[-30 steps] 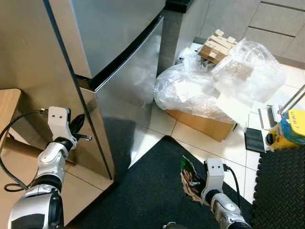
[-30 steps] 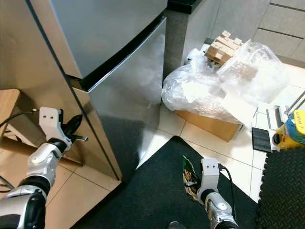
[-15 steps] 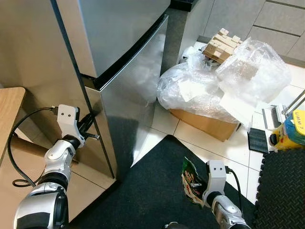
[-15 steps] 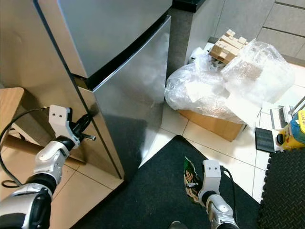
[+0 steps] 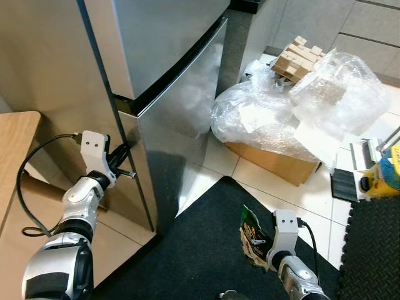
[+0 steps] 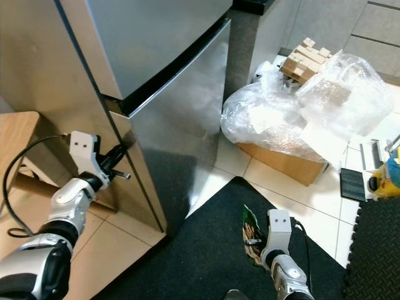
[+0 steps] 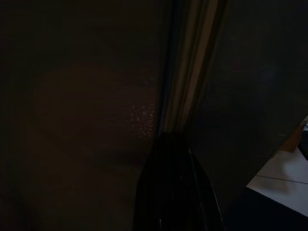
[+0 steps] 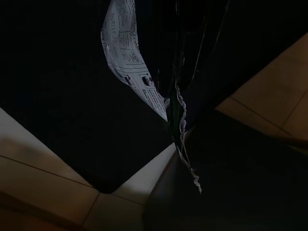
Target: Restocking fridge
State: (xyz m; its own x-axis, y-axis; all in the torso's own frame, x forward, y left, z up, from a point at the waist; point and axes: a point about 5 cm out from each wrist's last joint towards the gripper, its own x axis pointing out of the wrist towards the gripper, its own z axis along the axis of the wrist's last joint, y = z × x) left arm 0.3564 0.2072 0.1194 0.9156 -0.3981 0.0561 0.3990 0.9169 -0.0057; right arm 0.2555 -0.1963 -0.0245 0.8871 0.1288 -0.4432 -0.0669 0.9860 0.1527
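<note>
Before the tall brushed-steel two-door fridge [image 5: 169, 62], both doors shut, I stand on a black rubber floor mat [image 5: 200, 250] with restocking barely begun, by my judgement. To the right, a heap of clear crumpled plastic wrap [image 5: 294, 112] smothers a brown cardboard box [image 5: 275, 164] on the pale tiles. My left tool [image 5: 124, 164] presses its black fingers, drawn close together, into the seam at the lower door's edge, just beside the light wooden table [image 5: 15, 144]; the left wrist view shows that tip against the dark gap. My right tool [image 6: 253, 240] hangs low over the mat, clamped on a small green printed snack packet [image 5: 252, 234], its serrated edge dangling in the right wrist view. Still ahead: prise the door open, then shelve the packet.
</note>
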